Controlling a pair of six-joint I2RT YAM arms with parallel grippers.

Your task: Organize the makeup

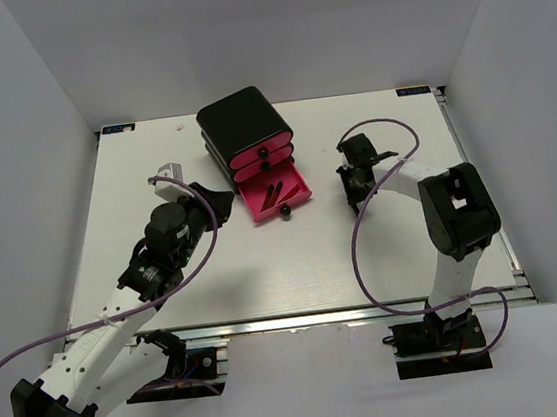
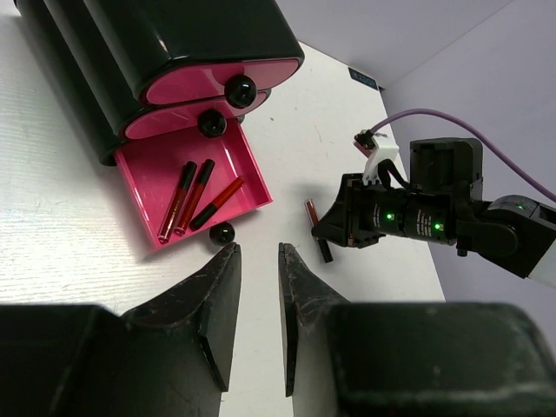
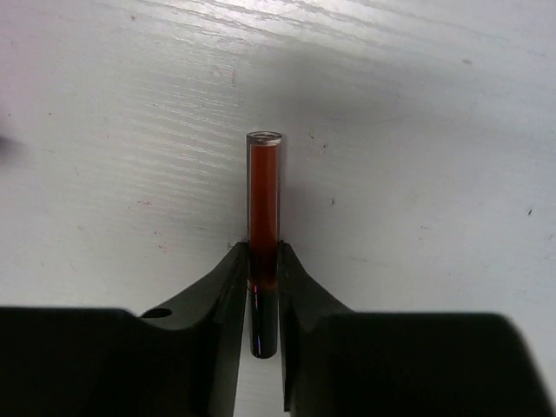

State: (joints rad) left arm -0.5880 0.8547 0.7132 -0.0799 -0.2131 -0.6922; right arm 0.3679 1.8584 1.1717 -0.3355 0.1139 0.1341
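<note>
My right gripper (image 3: 263, 254) is shut on a thin dark-red lip stick (image 3: 264, 200) with a black cap, down at the white table. In the left wrist view that stick (image 2: 311, 215) pokes out under the right gripper (image 2: 334, 230). Three more dark-red lip sticks (image 2: 198, 198) lie in the open bottom pink drawer (image 2: 152, 165) of the black box (image 1: 242, 122). My left gripper (image 2: 259, 256) is open and empty, hovering over the table left of the drawer. In the top view the right gripper (image 1: 351, 182) is right of the box. No compacts, palette or tube show.
The black box has two shut pink drawers (image 2: 204, 82) with black knobs above the open one. A small white object (image 1: 168, 173) sits on the left arm. Purple cables (image 1: 365, 259) loop over the table from both arms.
</note>
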